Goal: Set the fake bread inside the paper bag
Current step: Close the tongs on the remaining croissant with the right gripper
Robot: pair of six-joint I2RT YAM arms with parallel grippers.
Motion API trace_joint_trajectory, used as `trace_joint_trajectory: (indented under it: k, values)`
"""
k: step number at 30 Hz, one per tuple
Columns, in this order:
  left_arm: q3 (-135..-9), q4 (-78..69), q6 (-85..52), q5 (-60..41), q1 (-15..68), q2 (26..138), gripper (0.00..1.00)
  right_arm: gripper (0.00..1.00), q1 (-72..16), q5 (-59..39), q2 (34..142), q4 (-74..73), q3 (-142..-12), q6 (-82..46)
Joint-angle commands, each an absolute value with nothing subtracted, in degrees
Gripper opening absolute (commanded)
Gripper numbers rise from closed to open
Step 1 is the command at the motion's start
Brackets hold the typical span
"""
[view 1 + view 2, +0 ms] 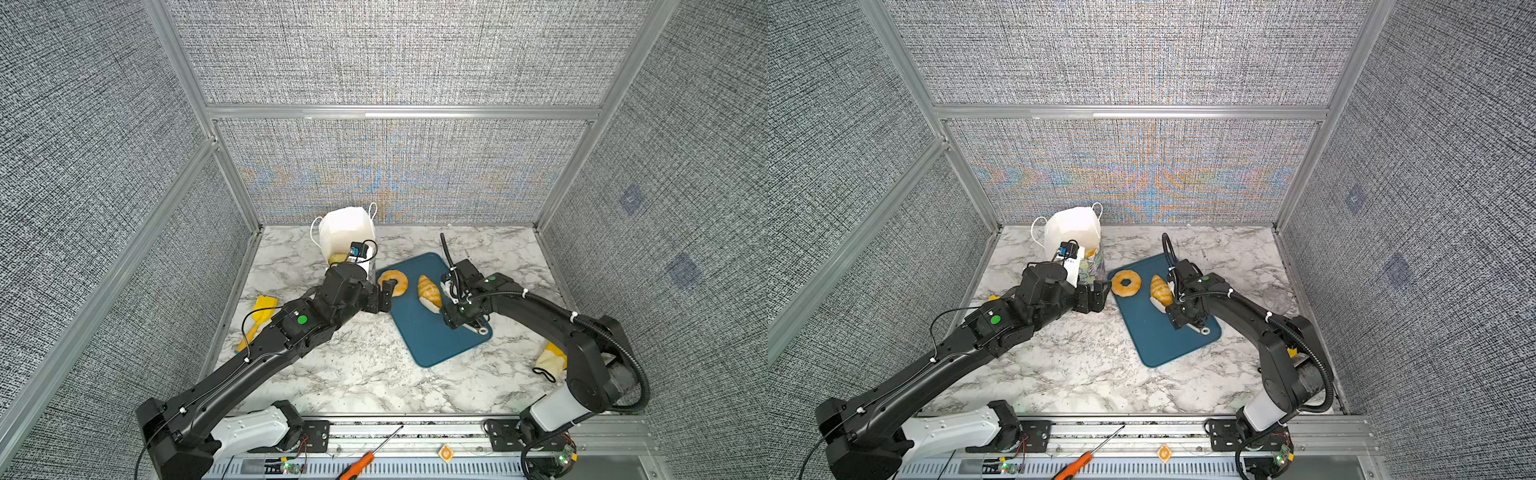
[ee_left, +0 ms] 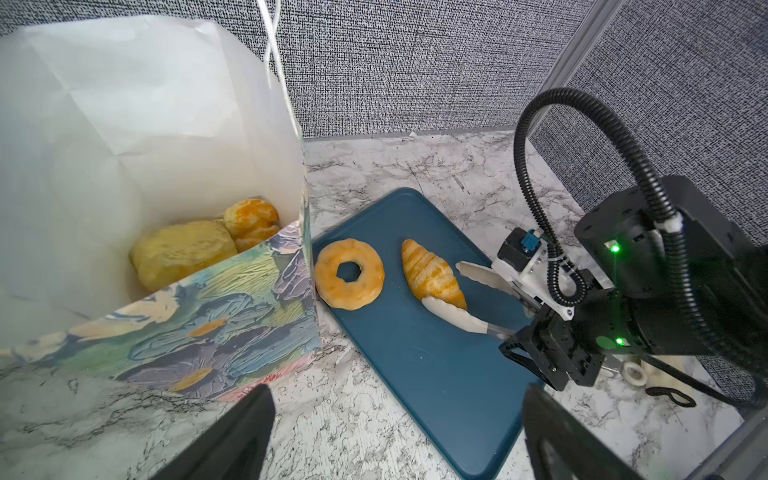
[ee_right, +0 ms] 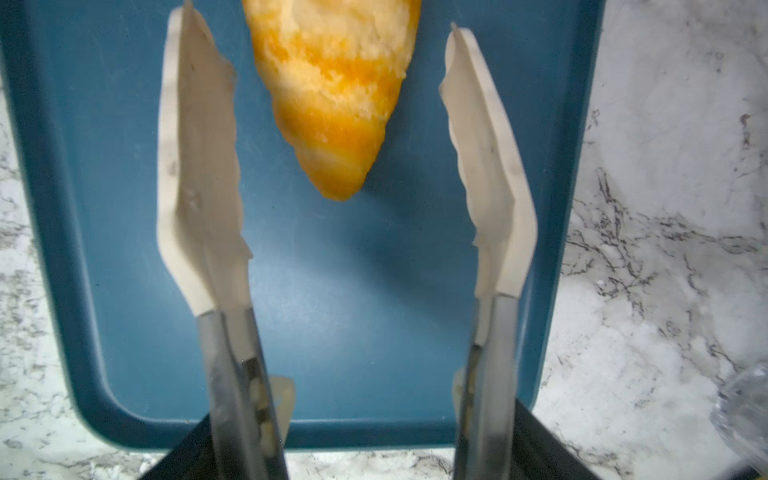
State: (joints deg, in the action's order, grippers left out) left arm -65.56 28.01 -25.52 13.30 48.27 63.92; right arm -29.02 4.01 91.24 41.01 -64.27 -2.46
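Note:
The paper bag (image 1: 345,232) (image 2: 166,124) stands open at the back left, with two pieces of fake bread (image 2: 183,253) inside. A ring doughnut (image 1: 394,282) (image 2: 349,273) and a croissant (image 1: 429,291) (image 3: 332,83) lie on a blue tray (image 1: 432,345). My right gripper (image 1: 455,307) (image 3: 365,436) holds the handles of white-tipped tongs (image 3: 199,166). The tong tips are spread apart on either side of the croissant's near end, not touching it. My left gripper (image 1: 384,297) (image 2: 395,399) stands open and empty, raised well above the table near the bag, beside the doughnut.
A yellow spatula (image 1: 257,320) lies at the left table edge under the left arm. A yellow and cream object (image 1: 550,361) lies at the right, behind the right arm. An orange screwdriver (image 1: 361,461) rests on the front rail. Grey walls enclose three sides.

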Motion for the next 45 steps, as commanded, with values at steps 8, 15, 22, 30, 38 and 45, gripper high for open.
trace_joint_trajectory:
  k: [8, 15, 22, 30, 38, 45]
  values:
    - [-65.36, 28.27, -25.59, 14.15, 48.23, 62.62, 0.95, 0.79, -29.04, 6.36, 96.44, 40.62, -68.25, -4.66]
    - [-65.52, 28.78, -25.52, 14.67, 48.25, 62.43, 0.95, 0.79, -29.28, 6.06, 99.79, 41.31, -71.87, -4.28]
    - [-65.78, 29.44, -25.26, 15.86, 48.25, 61.86, 0.95, 0.73, -29.40, 7.72, 101.51, 44.30, -72.78, -3.08]
    - [-66.29, 29.80, -24.93, 16.70, 48.25, 61.39, 0.96, 0.65, -29.40, 8.26, 100.94, 46.23, -73.98, -2.13]
    - [-66.65, 29.75, -24.52, 16.88, 48.25, 61.52, 0.97, 0.63, -29.44, 5.98, 98.63, 45.89, -74.53, -2.46]
    - [-66.97, 30.45, -24.35, 17.76, 48.22, 60.94, 0.97, 0.61, -29.36, 6.15, 96.14, 46.73, -74.51, -2.43]
